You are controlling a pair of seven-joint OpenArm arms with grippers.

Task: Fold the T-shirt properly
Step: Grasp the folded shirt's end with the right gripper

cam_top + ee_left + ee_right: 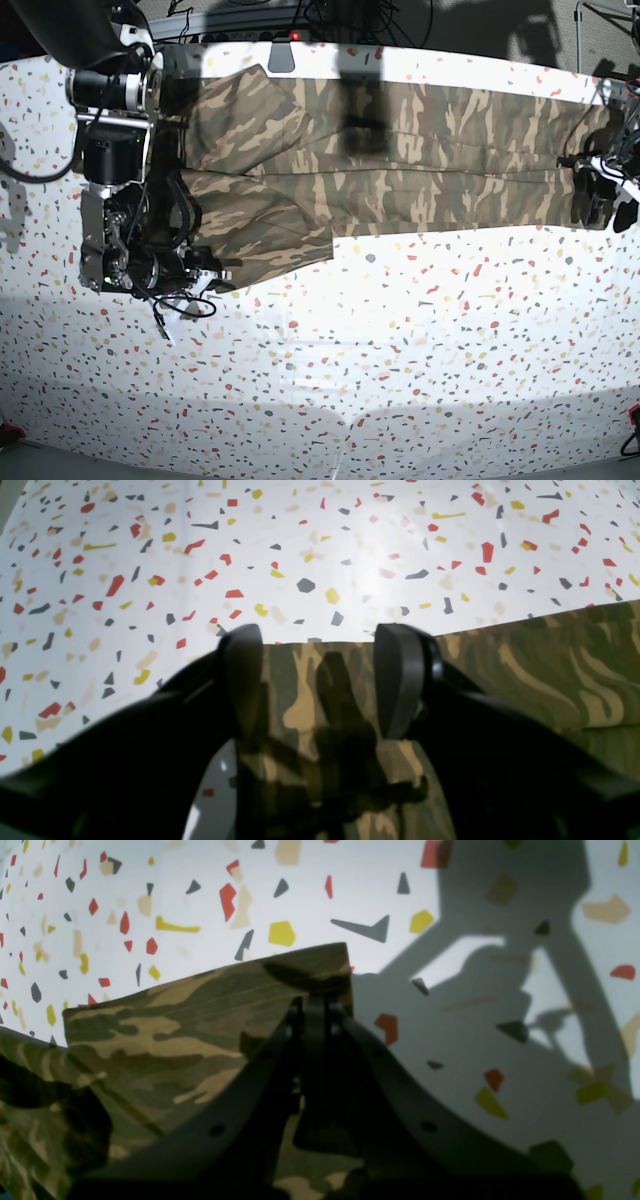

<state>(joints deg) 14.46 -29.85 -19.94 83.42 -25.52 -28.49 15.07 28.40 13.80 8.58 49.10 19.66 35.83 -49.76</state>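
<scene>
Left wrist: your left pincer (317, 680) stands open, the shirt (550, 675) hem between and below its fingers. Right wrist: your right pincer (315, 1007) is clamped on a shirt (165, 1015) corner. Base: the shirt (400, 150) lies long across the table (400, 350); it looks soft and limp, so grip edges.

The T-shirt (400, 160) is spread across the far part of the tabletop (400, 350), from left to right. A sleeve (260, 230) is laid nearer, at the left. The right end effector (200, 275) is placed at that sleeve's near edge; the left end effector (590, 205) is set at the far right end.
</scene>
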